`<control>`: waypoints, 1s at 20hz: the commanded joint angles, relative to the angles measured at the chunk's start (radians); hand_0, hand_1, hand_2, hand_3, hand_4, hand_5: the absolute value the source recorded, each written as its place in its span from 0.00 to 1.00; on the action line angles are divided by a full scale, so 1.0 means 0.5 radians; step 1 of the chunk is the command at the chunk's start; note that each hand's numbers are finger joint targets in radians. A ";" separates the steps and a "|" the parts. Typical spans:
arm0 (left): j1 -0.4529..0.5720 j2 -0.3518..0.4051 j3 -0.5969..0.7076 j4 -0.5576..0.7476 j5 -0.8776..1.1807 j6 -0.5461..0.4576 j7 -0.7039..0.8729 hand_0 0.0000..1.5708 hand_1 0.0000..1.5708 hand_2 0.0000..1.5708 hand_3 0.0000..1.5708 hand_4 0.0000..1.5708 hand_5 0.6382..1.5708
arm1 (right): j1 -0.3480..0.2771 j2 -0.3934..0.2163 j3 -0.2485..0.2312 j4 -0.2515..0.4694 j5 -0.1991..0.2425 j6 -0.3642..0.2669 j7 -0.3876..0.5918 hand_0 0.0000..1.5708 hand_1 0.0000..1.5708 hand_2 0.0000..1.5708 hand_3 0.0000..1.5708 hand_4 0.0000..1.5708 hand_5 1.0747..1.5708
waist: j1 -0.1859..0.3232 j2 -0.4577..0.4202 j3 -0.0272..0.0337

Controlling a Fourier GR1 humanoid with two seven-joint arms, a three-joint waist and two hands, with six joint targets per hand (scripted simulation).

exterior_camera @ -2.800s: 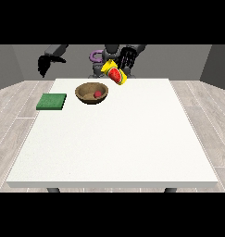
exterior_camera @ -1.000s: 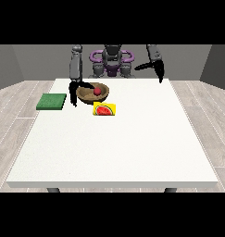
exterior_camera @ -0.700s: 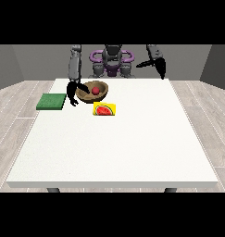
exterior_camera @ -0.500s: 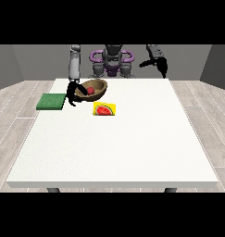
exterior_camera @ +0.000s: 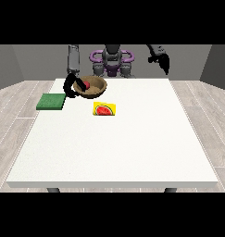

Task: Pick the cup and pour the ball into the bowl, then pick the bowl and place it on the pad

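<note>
Room: grey walls and a plank floor around a white table [exterior_camera: 114, 148]; the robot stands at the table's 12 o'clock edge.
Pad: the green pad [exterior_camera: 51, 101] lies flat at the table's 10 o'clock corner, with nothing on it.
Hand at view's left: this hand [exterior_camera: 69, 87] hangs just beside the pad, toward 2 o'clock of it, and its fingers curl round the near-left rim of the bowl.
Bowl: the brown bowl [exterior_camera: 94, 90] is tilted, its right rim raised, and it looks lifted off the table at about 11 o'clock; it is near the pad but not over it.
Ball: the red ball [exterior_camera: 86, 85] sits inside the bowl, toward its left wall.
Cup: the yellow cup [exterior_camera: 104, 109] with a watermelon print lies on its side on the table, at 5 o'clock of the bowl and apart from it, with no hand on it.
Hand at view's right: this hand [exterior_camera: 162, 60] is raised at 1 o'clock, well apart from everything; whether its fingers are apart or together I cannot tell.
Progress: the pour appears done, since the ball is in the bowl and the cup is set down. The bowl is gripped. Left to do: carry it toward 9 o'clock, set it on the pad and let go.
</note>
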State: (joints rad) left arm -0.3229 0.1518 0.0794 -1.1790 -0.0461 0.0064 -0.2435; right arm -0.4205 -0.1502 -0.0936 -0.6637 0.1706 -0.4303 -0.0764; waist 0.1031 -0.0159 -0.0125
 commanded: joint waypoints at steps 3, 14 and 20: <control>0.229 0.077 0.124 0.198 0.029 -0.005 -0.066 0.00 0.00 0.00 0.00 0.64 0.82 | -0.134 -0.119 0.144 -0.191 0.080 0.216 0.630 1.00 1.00 1.00 0.56 0.51 0.99 | -0.256 -0.295 0.022; 0.039 0.052 0.100 0.082 0.041 -0.008 -0.080 0.00 0.00 0.00 0.00 0.67 0.85 | -0.199 -0.524 -0.157 -0.356 -0.113 0.532 0.664 1.00 1.00 1.00 0.30 0.53 1.00 | -0.187 0.014 0.025; -0.051 0.417 0.395 -0.017 0.355 -0.363 -0.085 0.00 0.00 0.00 0.00 0.83 0.95 | -0.110 -0.809 -0.410 -0.148 -0.234 0.636 0.306 1.00 1.00 1.00 0.00 0.58 1.00 | -0.006 0.236 0.027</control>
State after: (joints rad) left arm -0.3239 0.2680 0.2099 -1.1559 0.0518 -0.0778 -0.2973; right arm -0.4899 -0.4810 -0.2311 -0.7833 0.0863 -0.1389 0.1463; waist 0.0441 0.0504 0.0001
